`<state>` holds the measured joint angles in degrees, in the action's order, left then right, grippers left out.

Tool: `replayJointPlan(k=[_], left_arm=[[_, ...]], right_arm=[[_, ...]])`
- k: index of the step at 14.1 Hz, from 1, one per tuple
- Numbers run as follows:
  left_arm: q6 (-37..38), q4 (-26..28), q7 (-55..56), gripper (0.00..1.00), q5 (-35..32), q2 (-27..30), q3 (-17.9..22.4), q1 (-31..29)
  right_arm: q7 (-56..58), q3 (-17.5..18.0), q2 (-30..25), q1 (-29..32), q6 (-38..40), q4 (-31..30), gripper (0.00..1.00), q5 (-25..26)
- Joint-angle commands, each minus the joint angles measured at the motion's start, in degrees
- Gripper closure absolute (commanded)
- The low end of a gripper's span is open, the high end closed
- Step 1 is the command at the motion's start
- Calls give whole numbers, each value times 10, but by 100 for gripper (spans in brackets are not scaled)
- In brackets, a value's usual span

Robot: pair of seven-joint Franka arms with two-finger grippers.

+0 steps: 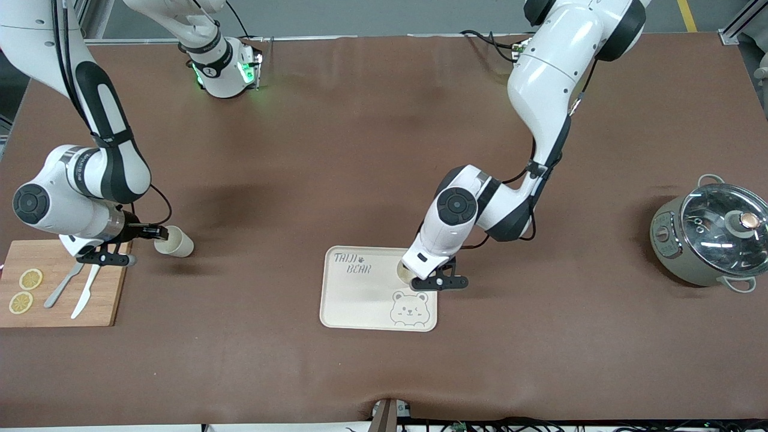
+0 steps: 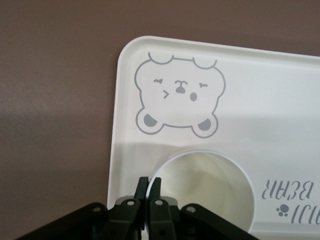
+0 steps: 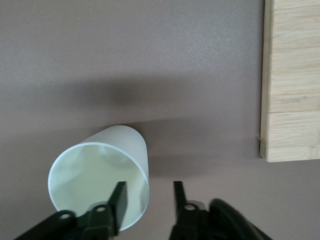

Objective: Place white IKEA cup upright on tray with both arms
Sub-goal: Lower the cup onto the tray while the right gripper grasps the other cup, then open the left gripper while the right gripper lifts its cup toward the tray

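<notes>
Pinching the rim of an upright white cup between closed fingers, the left gripper sits low over the cream-white tray, where the cup stands on the tray's edge toward the left arm's end of the table, just beside the drawn bear face and near the "TAIJI BEAR" lettering. The left wrist view shows the two black fingers pressed together on the cup's thin wall, one inside and one outside, with the cup's open mouth facing up.

At the right arm's end of the table, the right gripper is down at the mouth of a second white cup, which stands upright on the brown table just beside the wooden cutting board. In the right wrist view its fingers stand apart astride the cup's rim, one inside the opening and one outside; whether they already press on the wall cannot be told.

On the cutting board lie two lemon slices, a fork and a knife. A grey pot with a glass lid stands near the table's edge at the left arm's end, well apart from the tray
</notes>
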<state>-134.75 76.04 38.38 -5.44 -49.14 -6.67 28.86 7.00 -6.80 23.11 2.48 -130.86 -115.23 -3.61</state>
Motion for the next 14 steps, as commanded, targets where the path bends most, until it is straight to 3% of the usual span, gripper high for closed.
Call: replayJointPlan(k=[1, 3, 6, 7, 11, 12, 14], left_arm=[[-3, -19, 16, 100, -12, -16, 9, 9], [-3, -18, 16, 100, -12, -16, 8, 10], [-3, -17, 12, 100, -14, -15, 10, 10], [-3, -16, 11, 95, -15, -13, 9, 10], [3, -15, 10, 10, -17, -7, 10, 10], [3, -15, 10, 0, -16, -6, 10, 9], [4, -15, 10, 0, -16, -4, 10, 9]], right_arm=[[-5, 3, 9, 1, -4, 9, 65, -9], [-7, 3, 9, 1, -4, 10, 78, -10], [-7, 3, 9, 0, -3, 10, 84, -11], [-7, 3, 9, 1, -4, 10, 88, -15], [-7, 3, 9, 1, 1, 12, 100, -17], [-7, 3, 9, 1, 3, 12, 100, -17], [-8, 3, 9, -2, 6, 18, 100, -17]])
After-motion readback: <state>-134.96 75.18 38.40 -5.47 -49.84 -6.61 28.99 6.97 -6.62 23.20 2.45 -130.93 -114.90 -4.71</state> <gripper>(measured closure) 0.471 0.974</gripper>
